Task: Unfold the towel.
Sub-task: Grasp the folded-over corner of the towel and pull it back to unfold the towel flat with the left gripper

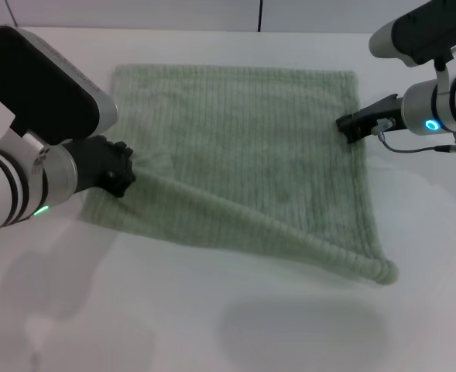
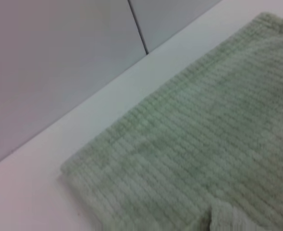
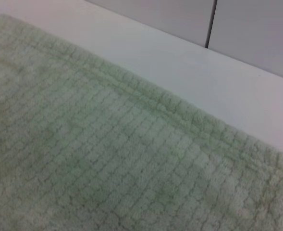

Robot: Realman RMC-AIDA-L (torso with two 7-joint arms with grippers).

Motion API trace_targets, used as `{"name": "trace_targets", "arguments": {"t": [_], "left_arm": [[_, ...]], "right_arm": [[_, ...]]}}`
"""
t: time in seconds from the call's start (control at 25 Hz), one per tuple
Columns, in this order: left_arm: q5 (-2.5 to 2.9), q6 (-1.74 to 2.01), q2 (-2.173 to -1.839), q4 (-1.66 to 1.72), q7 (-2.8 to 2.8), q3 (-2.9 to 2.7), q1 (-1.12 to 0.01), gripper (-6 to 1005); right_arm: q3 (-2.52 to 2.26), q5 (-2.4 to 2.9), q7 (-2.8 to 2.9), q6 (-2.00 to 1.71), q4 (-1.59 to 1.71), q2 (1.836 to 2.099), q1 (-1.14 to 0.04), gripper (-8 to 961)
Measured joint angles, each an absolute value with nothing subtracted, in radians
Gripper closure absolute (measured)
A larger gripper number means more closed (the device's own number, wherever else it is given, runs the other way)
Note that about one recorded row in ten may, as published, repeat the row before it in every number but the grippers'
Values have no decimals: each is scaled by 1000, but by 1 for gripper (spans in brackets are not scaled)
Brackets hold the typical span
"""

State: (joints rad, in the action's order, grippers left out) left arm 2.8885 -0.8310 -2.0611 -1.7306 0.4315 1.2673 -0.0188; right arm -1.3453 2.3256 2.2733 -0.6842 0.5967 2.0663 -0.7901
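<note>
— Towel (image 1: 251, 147) status, please: where does it lie?

— I see it spread over the far half of the white tabletop (image 1: 212, 325), its far hem running close along the table's far edge. Its near edge is rolled into a thick diagonal ridge that slants from the left side down to a bunched corner (image 1: 382, 270) toward the near right.

— And the left gripper (image 1: 123, 167)?

— I have it at the towel's left side, right where that ridge begins, black fingers buried in the cloth. I cannot tell whether they are clamped or apart. My left wrist view shows the ribbed cloth (image 2: 203, 159) and its far left corner (image 2: 71, 168) against the table.

— Right gripper (image 1: 348, 125)?

— It sits at the towel's right edge, toward the far right of the table, tips touching the hem. Again I cannot tell its state. My right wrist view shows the hemmed border (image 3: 179, 115) flat on the tabletop, with a grey wall (image 3: 256, 24) beyond.
</note>
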Motion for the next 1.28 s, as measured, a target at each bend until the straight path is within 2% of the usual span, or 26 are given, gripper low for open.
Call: {"name": "trace_targets", "arguments": {"t": [1.28], "left_arm": [[2888,-1024,-2060,-1800,445,1259,-32,867]], "right_arm": [[-1345,2327,2272,-685,597,2066,-790,954]]}}
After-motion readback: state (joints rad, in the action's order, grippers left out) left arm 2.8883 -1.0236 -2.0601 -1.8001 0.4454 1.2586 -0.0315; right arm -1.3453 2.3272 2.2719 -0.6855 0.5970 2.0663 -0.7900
